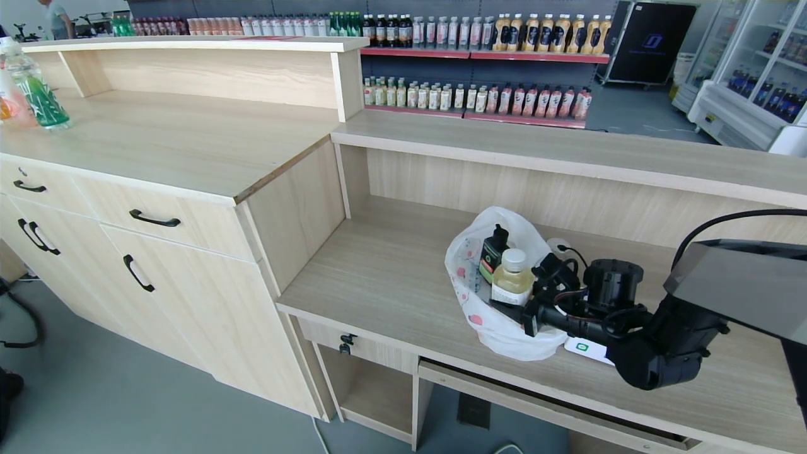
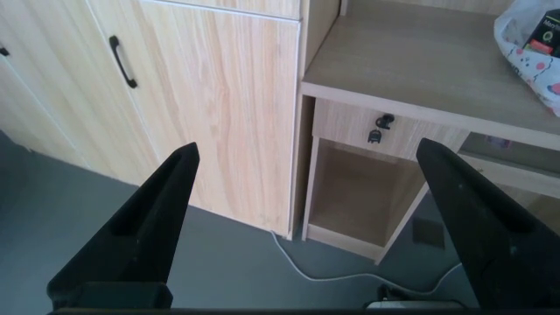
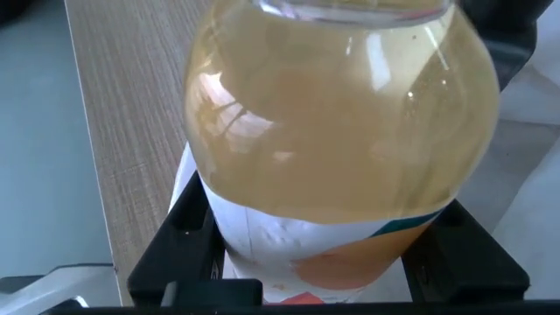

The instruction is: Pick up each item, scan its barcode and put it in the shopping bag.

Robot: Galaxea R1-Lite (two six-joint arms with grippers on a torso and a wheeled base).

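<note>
Head view: right gripper [image 1: 526, 310] sits at 4 o'clock, releasing the pale-yellow bottle [image 1: 512, 279]. The bottle stands upright at the mouth of the shopping bag [image 1: 470, 296], its lower part behind the bag's rim. A dark bottle [image 1: 493, 252] is already inside, touching it on the 11 o'clock side. The bag lies on the lower desk [image 1: 384, 277]: its front edge is just beside the bag at 6 o'clock and the back panel [image 1: 504, 189] is near at 12 o'clock. Bare wood runs toward 9 o'clock as far as the side wall of the raised counter [image 1: 176, 139]. A white card [image 1: 586, 349] lies under the arm at the bag's 4 o'clock. A green bottle [image 1: 38, 88] stands well apart at the counter's far 10 o'clock corner. The bottle being released has a white cap [image 1: 514, 256], pale yellow liquid and a white label. Left wrist view: left gripper [image 2: 308, 146] is spread wide with nothing between its fingers [image 2: 131, 236]. Beyond it are grey floor [image 2: 201, 271], a cabinet door [image 2: 219, 105], an open niche [image 2: 359, 197] under the desk, a lock [image 2: 378, 131] on the drawer front and a cable [image 2: 306, 262] on the floor. Right wrist view: the bottle's clear rounded body fills the space between the black fingers [image 3: 188, 236], which flank a white, orange and teal label [image 3: 289, 245]. Desk wood lies on one side and white bag plastic on the other.
</note>
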